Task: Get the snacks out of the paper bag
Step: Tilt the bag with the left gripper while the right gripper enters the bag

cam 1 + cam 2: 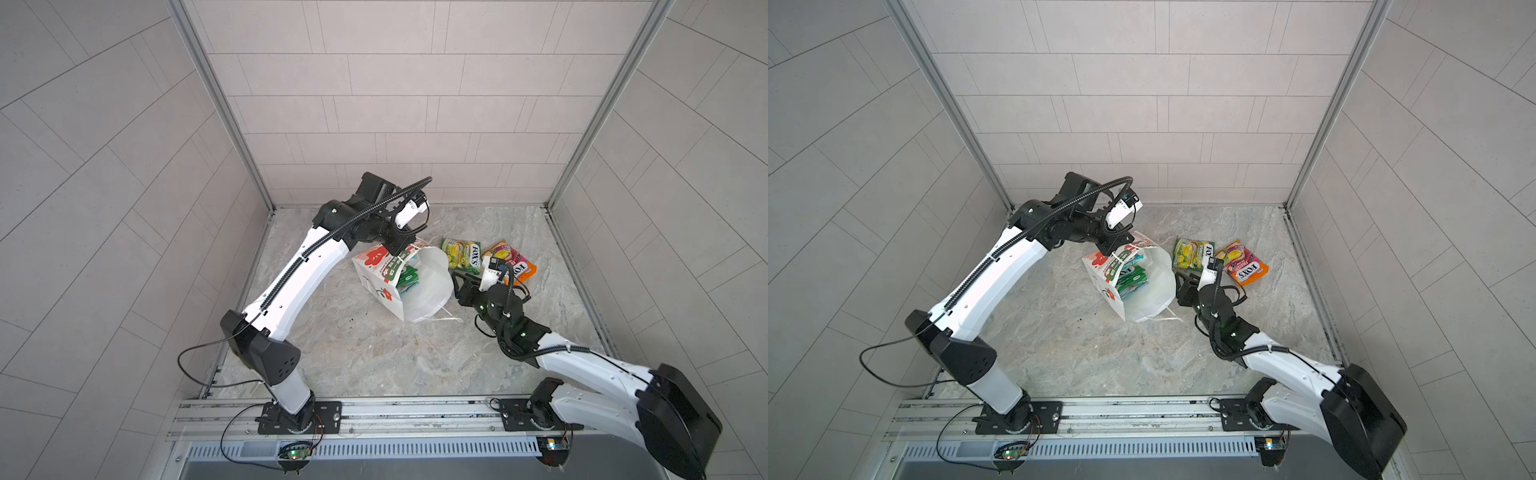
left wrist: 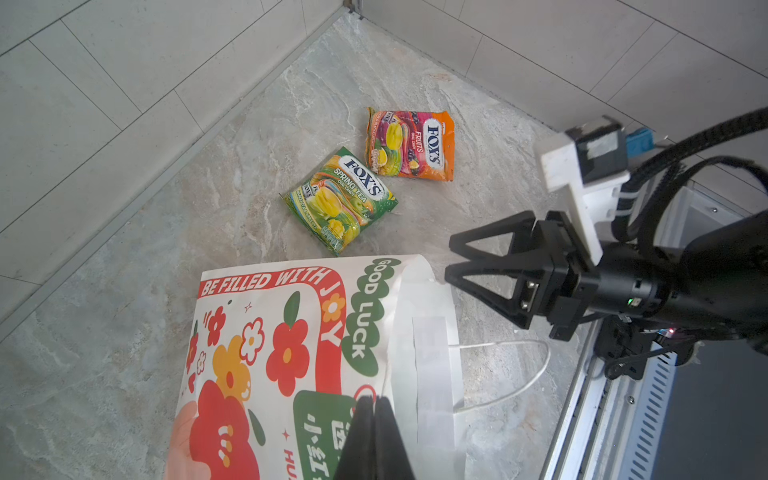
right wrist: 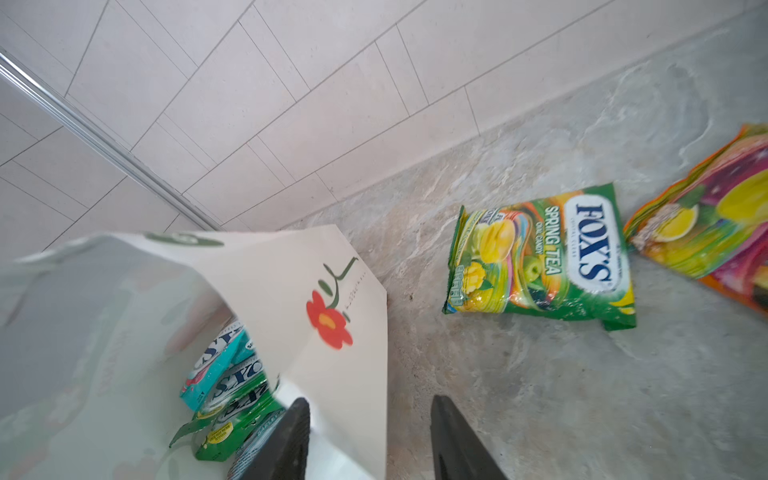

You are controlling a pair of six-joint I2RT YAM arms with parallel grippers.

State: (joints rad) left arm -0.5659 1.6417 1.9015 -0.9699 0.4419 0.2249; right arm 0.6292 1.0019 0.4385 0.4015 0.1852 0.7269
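Left gripper (image 2: 372, 401) is pinched shut; right gripper (image 2: 449, 258) has its jaws apart

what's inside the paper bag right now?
Inside the paper bag: a teal pouch and green pouches, overlapping. The bag wall and the overlap hide how many; nothing deeper shows.

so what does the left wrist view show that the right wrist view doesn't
Only the left wrist view: the "be filled with joy" side of the paper bag, and the right pincer open by its mouth. Only the right wrist view: teal and green pouches still inside the bag. Both: the green Spring Tea pouch and the orange-pink pouch lying on the floor.
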